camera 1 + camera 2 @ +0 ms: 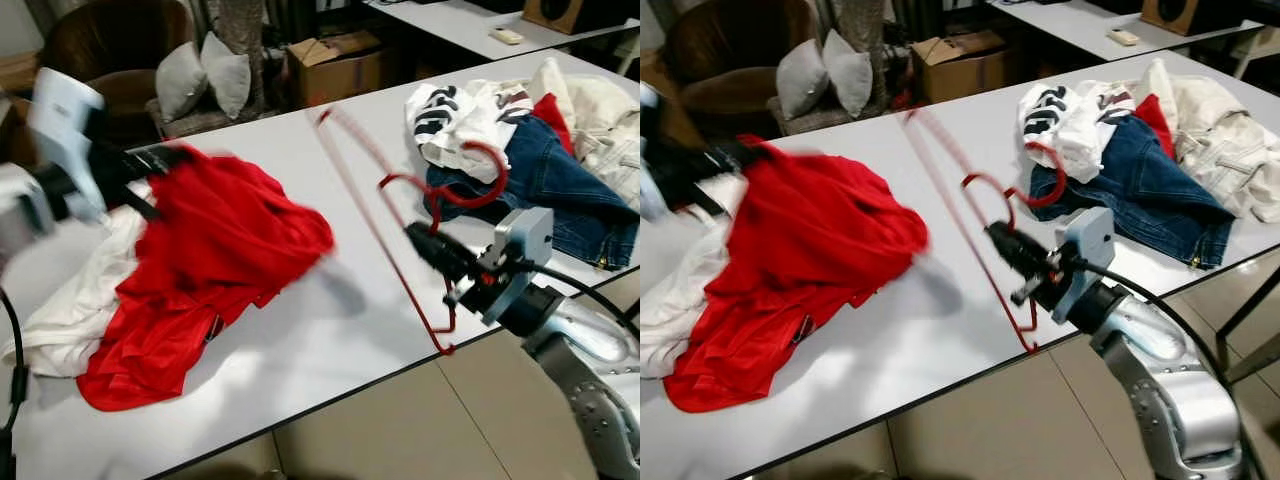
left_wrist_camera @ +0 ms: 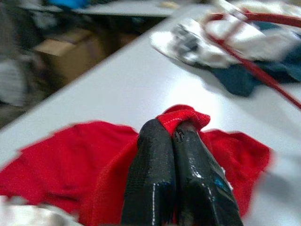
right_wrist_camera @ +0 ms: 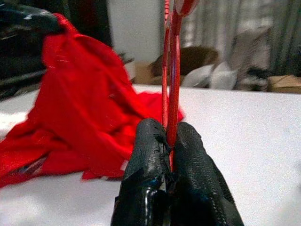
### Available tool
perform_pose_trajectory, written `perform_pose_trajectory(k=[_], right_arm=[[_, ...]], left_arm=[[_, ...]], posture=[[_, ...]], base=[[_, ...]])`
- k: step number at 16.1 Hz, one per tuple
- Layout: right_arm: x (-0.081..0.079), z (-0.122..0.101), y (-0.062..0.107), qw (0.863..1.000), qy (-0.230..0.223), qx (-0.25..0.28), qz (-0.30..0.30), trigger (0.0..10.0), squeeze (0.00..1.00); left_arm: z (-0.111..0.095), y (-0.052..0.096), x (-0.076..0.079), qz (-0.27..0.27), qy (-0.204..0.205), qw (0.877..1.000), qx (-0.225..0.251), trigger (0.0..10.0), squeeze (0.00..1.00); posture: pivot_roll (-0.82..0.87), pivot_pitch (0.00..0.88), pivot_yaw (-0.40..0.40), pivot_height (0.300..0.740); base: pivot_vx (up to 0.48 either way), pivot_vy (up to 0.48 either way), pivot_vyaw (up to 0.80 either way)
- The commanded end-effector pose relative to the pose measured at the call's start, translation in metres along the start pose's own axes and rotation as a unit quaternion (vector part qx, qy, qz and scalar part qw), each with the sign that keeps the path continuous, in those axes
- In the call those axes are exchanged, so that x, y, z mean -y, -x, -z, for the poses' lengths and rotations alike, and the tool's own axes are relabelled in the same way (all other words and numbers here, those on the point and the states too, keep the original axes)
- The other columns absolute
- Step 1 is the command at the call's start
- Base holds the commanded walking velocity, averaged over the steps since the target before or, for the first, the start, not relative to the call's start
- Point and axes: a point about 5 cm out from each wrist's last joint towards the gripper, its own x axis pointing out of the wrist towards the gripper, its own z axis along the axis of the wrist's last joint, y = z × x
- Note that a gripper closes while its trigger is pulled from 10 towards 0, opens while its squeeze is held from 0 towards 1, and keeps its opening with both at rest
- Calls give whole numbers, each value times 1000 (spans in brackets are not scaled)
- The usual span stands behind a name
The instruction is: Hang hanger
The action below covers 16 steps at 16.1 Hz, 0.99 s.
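A red wire hanger point(image 1: 372, 215) is lifted over the white table point(image 1: 330, 320), its hook curling above the blue jeans. My right gripper point(image 1: 418, 240) is shut on the hanger point(image 3: 171, 94) near the base of the hook, at the table's front right. A red garment point(image 1: 200, 270) lies bunched on the left half of the table, one edge pulled up. My left gripper point(image 2: 170, 134) is shut on a fold of that red garment point(image 2: 183, 115); in the left eye view it point(image 1: 165, 157) sits at the cloth's upper left corner.
White cloth point(image 1: 70, 310) lies under the red garment at the left. Blue jeans point(image 1: 560, 190) and white clothes point(image 1: 470, 115) are piled at the table's right end. Cardboard box point(image 1: 335, 65), armchair with cushions point(image 1: 195, 75) and another table stand behind.
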Motion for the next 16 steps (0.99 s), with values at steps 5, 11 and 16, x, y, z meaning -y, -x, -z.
perform_pose_trajectory(k=[5,11,16], right_arm=[[-22,17,33,979,-11,-141,-149,10000,0],[-14,42,27,970,24,-233,-71,10000,0],[-12,44,22,969,48,-243,-13,10000,0]], left_arm=[[27,5,19,38,-13,996,-77,0,0],[39,27,13,-90,-74,983,-140,0,0],[32,44,29,-76,-129,976,-155,0,0]], posture=[[-164,0,111,740],[-147,3,92,740],[-134,13,95,740]], base=[[0,0,0],[0,0,0],[0,0,0]])
